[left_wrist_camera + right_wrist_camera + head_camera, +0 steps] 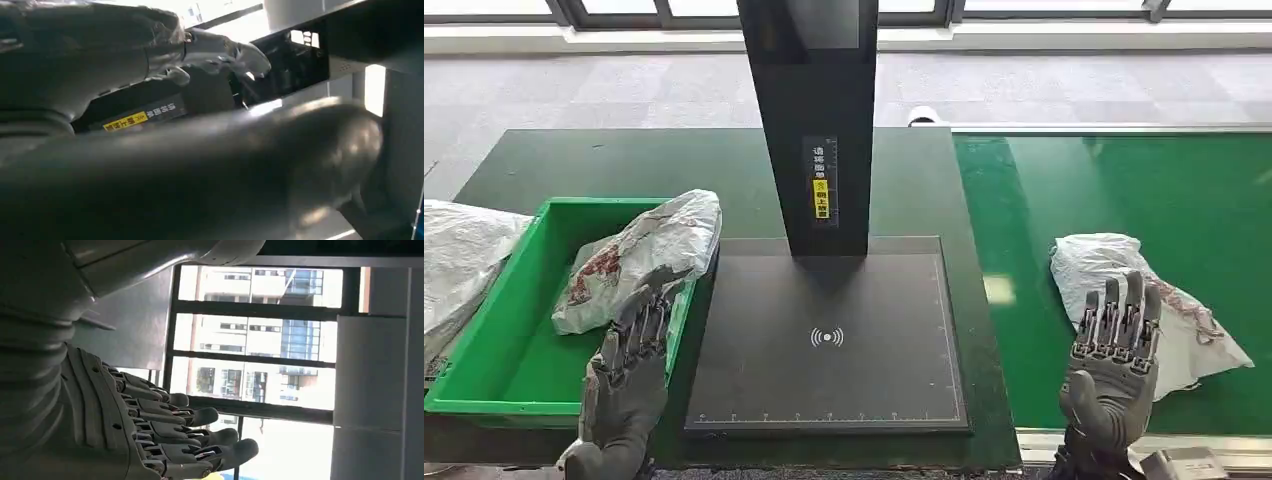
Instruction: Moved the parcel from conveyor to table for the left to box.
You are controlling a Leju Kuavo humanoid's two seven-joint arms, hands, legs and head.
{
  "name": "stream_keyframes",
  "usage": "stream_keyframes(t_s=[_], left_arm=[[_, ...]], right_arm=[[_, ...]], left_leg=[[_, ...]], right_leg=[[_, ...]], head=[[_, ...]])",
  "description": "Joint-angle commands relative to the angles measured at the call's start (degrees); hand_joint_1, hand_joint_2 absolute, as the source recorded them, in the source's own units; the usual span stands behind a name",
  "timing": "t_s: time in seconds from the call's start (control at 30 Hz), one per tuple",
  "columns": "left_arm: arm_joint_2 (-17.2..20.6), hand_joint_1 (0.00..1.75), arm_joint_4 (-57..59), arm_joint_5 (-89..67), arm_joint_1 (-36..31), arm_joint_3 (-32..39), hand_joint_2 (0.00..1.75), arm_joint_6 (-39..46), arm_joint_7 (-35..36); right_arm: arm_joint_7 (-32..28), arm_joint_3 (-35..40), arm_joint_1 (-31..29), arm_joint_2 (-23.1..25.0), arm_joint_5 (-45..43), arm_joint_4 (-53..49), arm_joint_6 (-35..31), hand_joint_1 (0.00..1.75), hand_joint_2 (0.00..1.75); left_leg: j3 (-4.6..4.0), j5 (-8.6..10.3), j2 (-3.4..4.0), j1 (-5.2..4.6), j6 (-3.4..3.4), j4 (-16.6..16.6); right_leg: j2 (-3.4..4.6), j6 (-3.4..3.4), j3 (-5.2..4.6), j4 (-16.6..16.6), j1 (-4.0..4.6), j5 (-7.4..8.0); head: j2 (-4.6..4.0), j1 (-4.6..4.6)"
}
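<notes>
A crumpled grey-white parcel with red marks hangs tilted over the right rim of the green box. My left hand reaches up from below it, its fingers open in front of the parcel's lower edge, holding nothing. In the left wrist view no parcel lies between the fingers and the thick thumb. A second white parcel lies on the green conveyor. My right hand is raised just in front of it, fingers straight and apart, holding nothing. The right wrist view shows those fingers spread and empty.
A black scanner plate lies between the box and the conveyor, with a black post rising from its far edge. Another white bag lies left of the box. The dark green table extends behind.
</notes>
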Motion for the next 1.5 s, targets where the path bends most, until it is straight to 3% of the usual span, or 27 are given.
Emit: stream_keyframes(t_s=[0.03, 0.2, 0.23, 0.33, 0.43, 0.5, 0.53, 0.7, 0.73, 0.83, 1.13, 1.17, 1.23, 1.27, 1.3, 1.33, 1.37, 1.5], left_arm=[[-0.67, 0.00, -3.74, -1.80, 2.62, -3.90, 0.00, 5.62, 0.28], [-0.67, 0.00, -3.74, -1.80, 2.62, -3.90, 0.00, 5.62, 0.28], [-0.65, 0.00, -3.24, -2.89, 3.08, -5.19, 0.00, 8.49, 0.28], [0.12, 0.00, -2.71, -3.97, 3.01, -7.89, 0.00, 11.21, 0.28], [0.12, 0.00, -2.71, -3.97, 3.01, -7.89, 0.00, 11.21, 0.28], [0.12, 0.00, -2.71, -3.97, 3.01, -7.89, 0.00, 11.21, 0.28], [0.14, 0.00, -2.48, -3.38, 2.86, -7.83, 0.00, 10.84, 0.28], [-1.42, 0.00, -0.10, -0.40, 1.09, -5.05, 0.00, 3.48, 0.28], [-1.64, 0.00, 0.74, 0.01, 0.41, -4.34, 0.00, 1.51, 0.28], [-1.99, 0.00, 1.74, 0.55, -0.34, -3.20, 0.00, -0.58, 0.28], [-1.99, 0.00, 1.74, 0.55, -0.34, -3.20, 0.00, -0.58, 0.28], [-1.89, 0.00, 3.07, 1.86, -0.85, -2.81, 0.00, -3.63, 0.28], [-3.36, 0.00, 5.34, 1.61, -2.72, -1.09, 0.00, -5.96, 0.28], [-3.71, 0.00, 5.75, 1.49, -3.17, -0.53, 0.00, -6.22, 0.28], [-4.00, 0.00, 5.13, 0.84, -2.65, 0.05, 0.00, -5.20, 0.28], [-3.55, 0.00, 3.98, 1.04, -1.44, 0.24, 0.00, -5.31, 0.28], [-3.39, 0.00, 3.57, 1.30, -1.00, 0.34, 0.00, -5.47, 0.28], [-3.25, 0.00, 3.05, 1.36, 0.08, 0.44, 0.00, -5.02, 0.28]], right_arm=[[0.13, -1.45, -8.02, -0.25, 1.75, 12.55, 1.21, 0.00, 1.75], [0.13, -1.45, -8.02, -0.25, 1.75, 12.55, 1.21, 0.00, 1.75], [10.49, -0.22, -12.12, -2.25, 17.06, 20.30, -9.32, 0.00, 1.75], [19.60, -4.18, -22.10, -4.87, 37.80, 37.97, -24.52, 0.00, 1.75], [19.60, -4.18, -22.10, -4.87, 37.80, 37.97, -24.52, 0.00, 1.75], [19.60, -4.18, -22.10, -4.87, 37.80, 37.97, -24.52, 0.00, 1.75], [25.61, -4.85, -22.75, -5.62, 46.18, 39.86, -27.92, 0.00, 1.75], [39.00, -10.21, -24.80, -10.81, 64.61, 48.16, -26.79, 0.00, 1.75], [44.24, -11.47, -24.72, -13.36, 69.51, 51.22, -25.51, 0.00, 1.75], [45.94, -14.18, -22.74, -15.67, 70.96, 52.55, -26.52, 0.00, 1.75], [45.94, -14.18, -22.74, -15.67, 70.96, 52.55, -26.52, 0.00, 1.75], [54.00, -17.30, -19.07, -15.94, 73.39, 49.37, -25.28, 0.00, 1.75], [52.24, -23.50, -11.51, -17.58, 71.85, 43.32, -22.25, 0.00, 1.75], [48.40, -26.66, -9.70, -17.95, 70.10, 41.58, -21.96, 0.00, 1.75], [46.53, -27.15, -9.82, -18.52, 70.23, 41.49, -21.53, 0.00, 1.75], [46.92, -27.64, -11.85, -19.04, 71.18, 42.68, -20.49, 0.00, 1.75], [47.52, -27.76, -12.83, -19.50, 71.76, 43.54, -19.60, 0.00, 1.75], [47.11, -28.07, -17.79, -22.62, 72.54, 50.19, -20.57, 0.00, 1.75]], left_leg=[[0.12, 0.06, 0.15, 0.04, 0.04, -0.16], [0.19, 0.14, -0.01, 0.04, 0.00, -0.17], [0.19, 0.18, -0.05, 0.08, 0.03, -0.20], [0.29, 0.18, 0.19, 0.11, 0.04, -0.26], [-0.12, 0.15, 0.21, 0.12, -0.01, -0.17], [0.21, 0.26, -0.15, 0.06, 0.06, -0.20], [0.16, 0.31, -0.28, 0.07, 0.20, -0.13], [0.21, 0.31, -0.46, 0.07, 0.17, -0.09], [0.18, 0.38, -0.55, 0.08, 0.19, -0.15], [0.15, 0.39, -0.88, 0.04, 0.23, -0.12], [0.09, 0.32, -0.55, -0.04, 0.17, -0.11], [0.10, 0.28, -0.51, -0.08, 0.16, -0.07], [0.10, 0.38, -0.88, -0.06, 0.17, -0.19], [0.08, 0.43, -1.12, -0.05, 0.17, -0.25], [0.09, 0.47, -1.52, -0.04, 0.20, -0.28], [0.08, 0.34, -1.21, -0.09, 0.19, -0.06], [0.11, 0.44, -1.42, -0.06, 0.22, -0.23], [0.09, 0.22, -0.54, -0.12, 0.24, -0.17]], right_leg=[[0.13, -0.01, 0.12, -0.22, 0.05, 0.13], [-0.04, 0.00, 0.16, -0.19, 0.03, 0.10], [-0.07, -0.01, 0.19, -0.23, 0.04, 0.11], [0.22, 0.01, 0.24, -0.33, 0.05, 0.25], [0.27, 0.00, 0.26, -0.23, 0.06, 0.24], [-0.09, 0.05, 0.20, -0.24, -0.05, 0.20], [-0.21, 0.11, 0.21, -0.17, -0.08, 0.18], [-0.31, 0.13, 0.30, -0.15, -0.10, 0.20], [-0.41, 0.14, 0.32, -0.26, -0.08, 0.25], [-0.73, 0.18, 0.40, -0.25, -0.14, 0.19], [-0.37, 0.12, 0.17, -0.17, -0.19, 0.22], [-0.32, 0.13, 0.12, -0.09, -0.23, 0.18], [-0.70, 0.11, 0.27, -0.25, -0.19, 0.17], [-0.95, 0.11, 0.37, -0.32, -0.17, 0.14], [-1.35, 0.13, 0.48, -0.39, -0.16, 0.06], [-1.02, 0.17, 0.20, -0.13, -0.21, 0.01], [-1.26, 0.15, 0.35, -0.37, -0.17, 0.05], [-0.42, 0.20, 0.20, -0.24, -0.27, 0.13]], head=[[0.00, 0.00], [0.00, 0.00], [-0.02, 0.00], [0.00, 0.00], [0.00, -0.02], [0.00, 0.00], [0.00, 0.00], [0.00, -0.02], [0.00, -0.02], [-0.02, -0.02], [0.00, 0.00], [0.00, 0.00], [0.00, 0.00], [0.00, -0.02], [-0.02, -0.02], [0.00, -0.02], [0.00, 0.00], [-0.02, 0.00]])
